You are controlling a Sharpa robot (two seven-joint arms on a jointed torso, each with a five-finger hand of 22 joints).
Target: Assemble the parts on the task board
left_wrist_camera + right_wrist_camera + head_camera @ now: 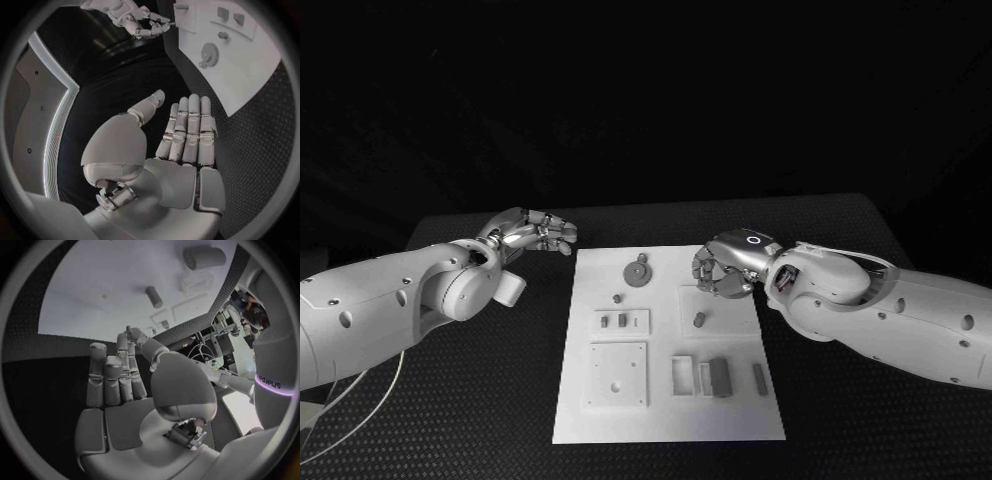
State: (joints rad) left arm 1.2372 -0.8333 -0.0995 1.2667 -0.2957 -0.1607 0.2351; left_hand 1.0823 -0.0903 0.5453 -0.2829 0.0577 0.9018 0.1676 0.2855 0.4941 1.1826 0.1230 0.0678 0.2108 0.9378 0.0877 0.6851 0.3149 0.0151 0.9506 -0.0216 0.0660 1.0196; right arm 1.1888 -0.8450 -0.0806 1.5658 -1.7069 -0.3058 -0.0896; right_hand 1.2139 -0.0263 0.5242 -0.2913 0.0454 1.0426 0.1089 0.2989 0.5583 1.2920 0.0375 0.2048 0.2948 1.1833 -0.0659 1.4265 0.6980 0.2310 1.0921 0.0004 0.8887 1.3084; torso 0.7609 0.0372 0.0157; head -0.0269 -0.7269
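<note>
The assembly looks barely begun: the grey parts lie scattered over the task board (733, 425), the white plate in the middle of the black table (473, 400), and the right hand holds a small one. A gear-shaped part (638, 273) sits near the board's far edge, a short peg (698, 320) stands nearer the right side, two small blocks (620, 321) rest in a framed recess, and an upright block (718, 376) with a thin bar (760, 376) beside it lies toward the near end, next to a square plate with holes (619, 375). The likely step in hand is carrying a gripped part to its place. The right hand (723, 270) hovers over the board's far right corner, just beside the gear and above the peg; its wrist view shows the thumb and fingertips pinched together on a small part, so it is gripping. The left hand (531, 233) hangs off the board to its far left, over bare table, its fingers (187, 130) extended and holding nothing. The next move probably calls for the right hand to bring its held part to its place and release it, though which place is intended is hard to judge from here.
</note>
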